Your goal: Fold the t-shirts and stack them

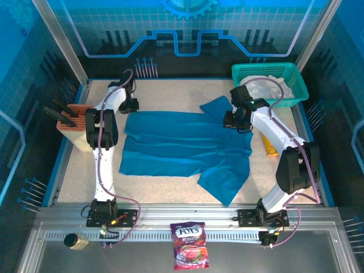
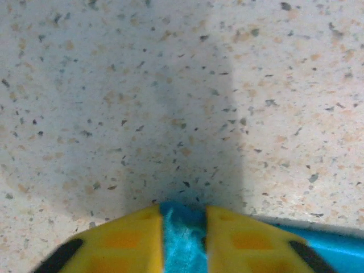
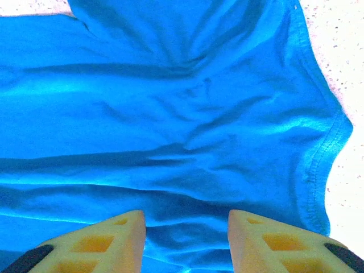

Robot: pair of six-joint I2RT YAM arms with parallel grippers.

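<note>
Teal-blue t-shirt [image 1: 182,145] lies flat on the table, near and left of the mesh basket [image 1: 300,84]. Its long axis runs away from the basket to the left, with sleeves at the basket end and hem at the other. White t-shirt [image 1: 267,85] appears bunched inside the basket. Left gripper [image 1: 131,107] is well left of the basket at the far hem corner; in the wrist view its fingers [image 2: 142,236] are clamped on a fold of blue cloth. Right gripper [image 1: 234,121] is just near the basket's left corner, over the far shoulder. Its jaws stand apart above the cloth [image 3: 186,219], nothing pinched. Judgement: the far edge is the grasp line, one arm at each end. Bare table beyond it and a narrower strip on the near side leave room for a fold toward the bases.
</note>
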